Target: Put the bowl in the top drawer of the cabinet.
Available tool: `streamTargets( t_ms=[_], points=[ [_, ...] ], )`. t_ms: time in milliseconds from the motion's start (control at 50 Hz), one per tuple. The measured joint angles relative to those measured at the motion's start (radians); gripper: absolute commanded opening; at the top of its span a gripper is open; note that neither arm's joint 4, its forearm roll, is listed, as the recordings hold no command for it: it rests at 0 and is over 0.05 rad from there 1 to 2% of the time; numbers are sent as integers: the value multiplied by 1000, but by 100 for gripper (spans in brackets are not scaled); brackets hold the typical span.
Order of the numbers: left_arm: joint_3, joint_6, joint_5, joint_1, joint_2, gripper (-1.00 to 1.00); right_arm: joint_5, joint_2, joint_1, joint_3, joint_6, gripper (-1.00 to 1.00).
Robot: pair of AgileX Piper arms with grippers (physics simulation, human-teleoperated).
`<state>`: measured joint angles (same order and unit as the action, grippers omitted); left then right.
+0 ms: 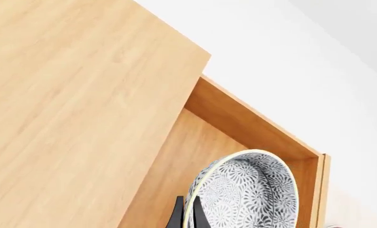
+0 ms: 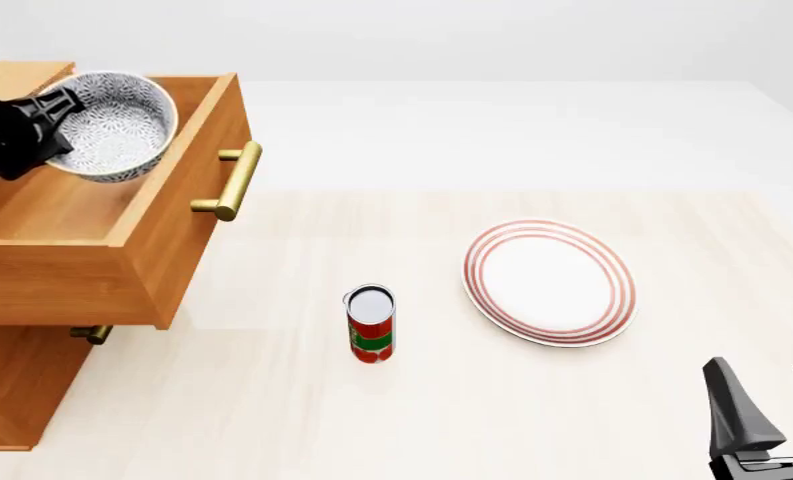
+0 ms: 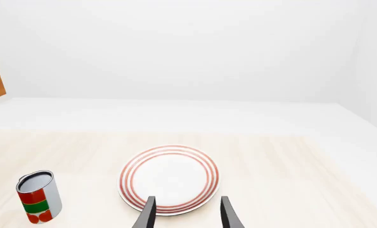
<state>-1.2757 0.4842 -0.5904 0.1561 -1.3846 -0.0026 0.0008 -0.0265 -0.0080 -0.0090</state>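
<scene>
Round deep bowl (image 2: pixel 113 125), white with grey-blue floral glaze, tilted, mouth facing 4 o'clock, inside pulled-out wooden top drawer (image 2: pixel 169 215) of cabinet (image 2: pixel 16 385). Pinched at rim by left gripper (image 2: pixel 52 118). Right gripper (image 2: pixel 767 392) parted, holding nothing, 5 o'clock of red-ringed plate (image 2: pixel 550 283).

I am seeing bright, even, diffuse light in all three views, with no glare anywhere. Shadows are lying very faint: a soft one is showing under the plate (image 2: pixel 550 282) toward five o'clock, another beside the can (image 2: pixel 371 323). Everything is rendering sharp, without blur or edge distortion. The pale counter (image 2: pixel 503 400) is fading into white far off.
</scene>
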Motion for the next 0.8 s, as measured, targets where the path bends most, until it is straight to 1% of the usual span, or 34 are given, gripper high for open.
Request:
streamTargets(
  t_ms=[800],
  points=[
    [14,-15,19,3,-21,-100,0,0,0,0,0,100]
  ],
)
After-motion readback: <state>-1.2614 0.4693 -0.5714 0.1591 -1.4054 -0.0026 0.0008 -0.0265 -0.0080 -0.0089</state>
